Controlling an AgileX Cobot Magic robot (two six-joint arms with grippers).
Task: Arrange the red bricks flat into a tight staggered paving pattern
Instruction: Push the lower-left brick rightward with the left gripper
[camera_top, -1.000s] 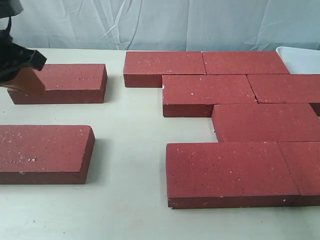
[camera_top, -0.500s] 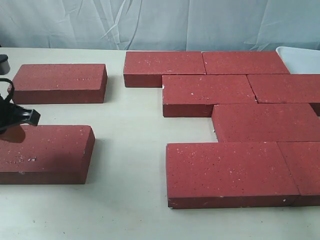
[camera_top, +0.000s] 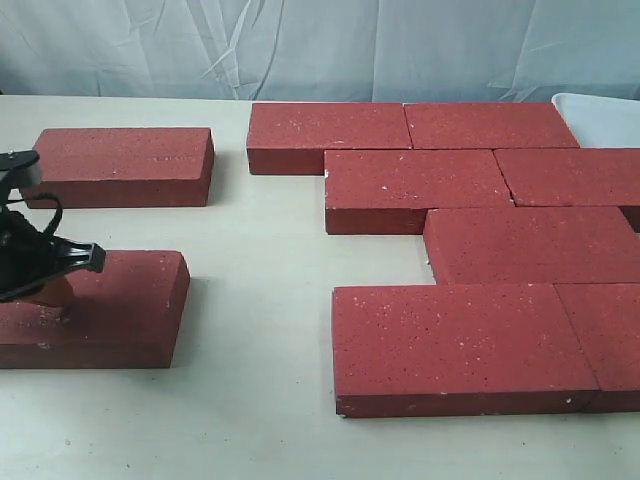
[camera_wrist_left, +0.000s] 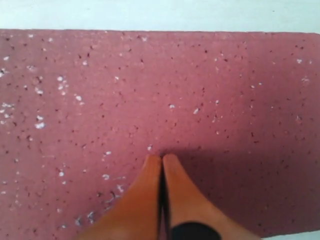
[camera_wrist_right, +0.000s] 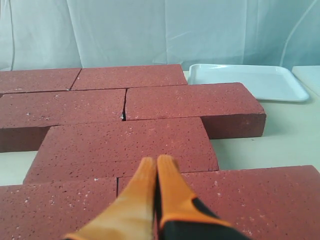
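Left gripper (camera_wrist_left: 162, 161), orange fingers closed together, is hovering over near-left rough dark-red rectangular paving brick (camera_top: 120, 300), lying apart from the staggered brick group (camera_top: 470, 240). Right gripper (camera_wrist_right: 156, 162), also closed, is hanging above that group.

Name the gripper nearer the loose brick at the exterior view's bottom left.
Left. The left gripper is shut right above that brick; the right gripper is over the paved bricks, apart from it.
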